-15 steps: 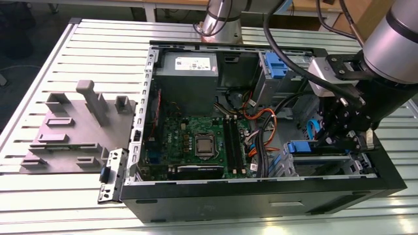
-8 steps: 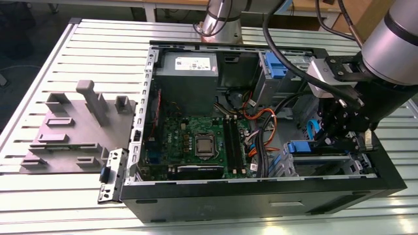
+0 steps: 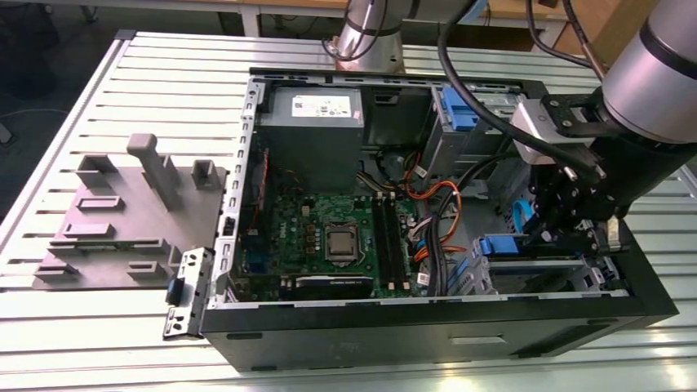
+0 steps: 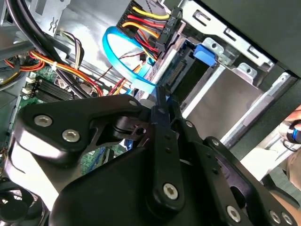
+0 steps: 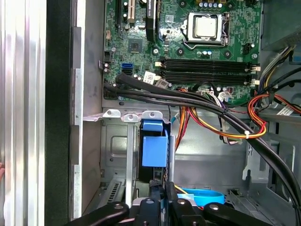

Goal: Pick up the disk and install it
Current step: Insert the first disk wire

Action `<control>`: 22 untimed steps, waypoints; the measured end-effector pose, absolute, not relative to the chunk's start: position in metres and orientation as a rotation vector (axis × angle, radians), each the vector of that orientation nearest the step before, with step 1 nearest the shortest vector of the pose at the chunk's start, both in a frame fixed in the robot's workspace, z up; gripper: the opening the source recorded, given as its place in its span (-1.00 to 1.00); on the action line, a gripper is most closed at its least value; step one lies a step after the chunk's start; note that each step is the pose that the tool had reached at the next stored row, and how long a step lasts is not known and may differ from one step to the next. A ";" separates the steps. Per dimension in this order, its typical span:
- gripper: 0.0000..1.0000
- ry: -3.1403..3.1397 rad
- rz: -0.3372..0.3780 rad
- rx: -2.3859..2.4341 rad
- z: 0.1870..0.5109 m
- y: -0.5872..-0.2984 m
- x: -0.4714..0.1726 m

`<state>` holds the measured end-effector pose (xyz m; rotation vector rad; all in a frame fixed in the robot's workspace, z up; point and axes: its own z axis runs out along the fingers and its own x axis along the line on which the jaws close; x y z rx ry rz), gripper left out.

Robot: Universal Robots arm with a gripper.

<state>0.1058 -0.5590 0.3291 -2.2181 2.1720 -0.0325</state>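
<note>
first wrist view: black cables (image 5: 197,101) cross above the disk (image 5: 154,150) in its bay

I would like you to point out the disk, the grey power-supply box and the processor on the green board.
Silver-grey disk with blue rails (image 5: 154,151), first wrist view, blue rail end.
Grey power-supply box (image 3: 316,135), exterior view, top face.
Square metal processor (image 5: 205,27), first wrist view, centre of lid.
</note>
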 end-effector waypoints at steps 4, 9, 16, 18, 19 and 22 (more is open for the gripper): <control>-0.53 2.172 -0.033 -2.219 0.329 -0.559 0.106; -0.53 2.172 -0.033 -2.218 0.338 -0.559 0.106; -0.53 2.172 -0.033 -2.218 0.354 -0.559 0.106; -0.53 2.172 -0.033 -2.218 0.356 -0.559 0.106; -0.53 2.172 -0.033 -2.218 0.356 -0.559 0.106; -0.53 2.172 -0.033 -2.218 0.357 -0.559 0.106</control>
